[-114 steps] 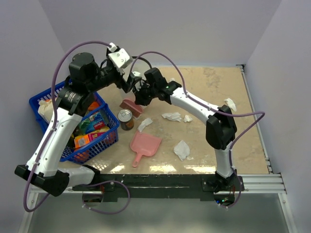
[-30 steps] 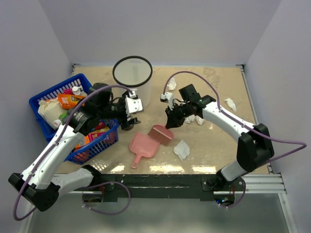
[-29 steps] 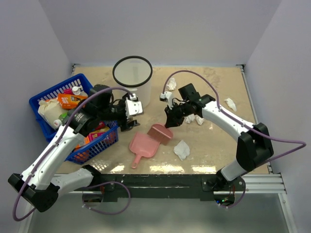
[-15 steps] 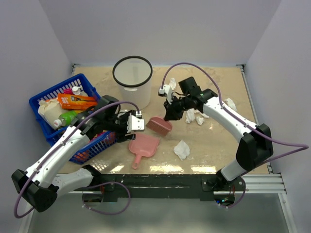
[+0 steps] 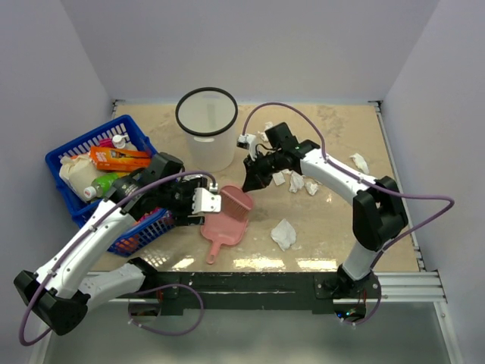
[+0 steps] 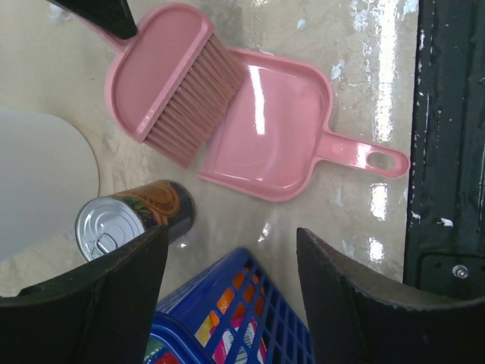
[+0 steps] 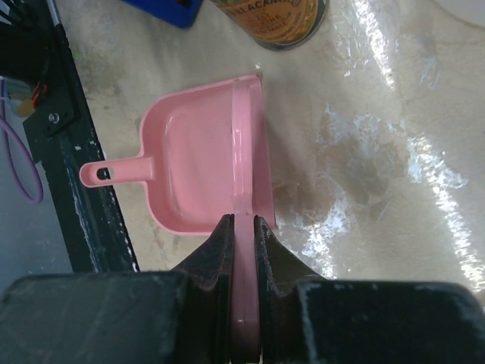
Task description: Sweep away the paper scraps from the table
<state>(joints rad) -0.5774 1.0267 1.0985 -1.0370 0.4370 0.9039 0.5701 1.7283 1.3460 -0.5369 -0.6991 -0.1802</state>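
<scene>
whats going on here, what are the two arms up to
The right gripper is shut on the handle of a pink brush, holding its bristles at the open edge of the pink dustpan, which lies flat on the table. The left gripper is open and empty, hovering above the dustpan, a can and the blue basket. The paper scraps lie scattered on the table, and none are in the dustpan yet.
</scene>
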